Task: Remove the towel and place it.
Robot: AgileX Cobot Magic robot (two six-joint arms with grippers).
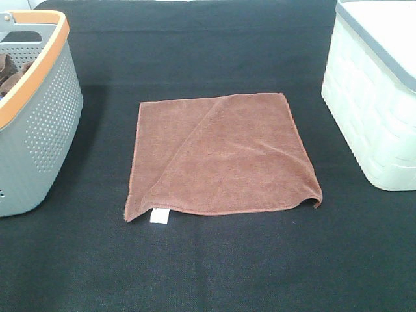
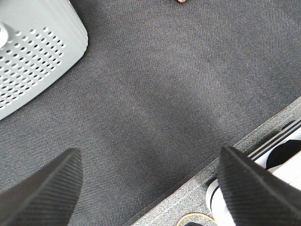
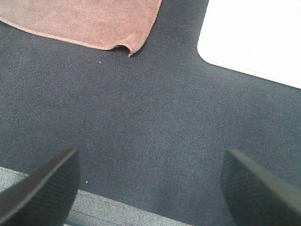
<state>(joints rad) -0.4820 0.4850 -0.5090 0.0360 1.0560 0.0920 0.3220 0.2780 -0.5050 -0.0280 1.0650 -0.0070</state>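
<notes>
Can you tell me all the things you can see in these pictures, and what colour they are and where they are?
towel: one, reddish-brown, lying flat in the middle of the table, one corner slightly curled up
tag: one, white, on the towel's near corner
basket: one, grey with holes and an orange rim, at the left edge, something brown inside
box: one, white with a grey rim, at the right edge
table cover: one, black cloth, under everything
left gripper: one, black fingers, open, over bare cloth near the basket
right gripper: one, black fingers, open, over bare cloth, apart from the towel
</notes>
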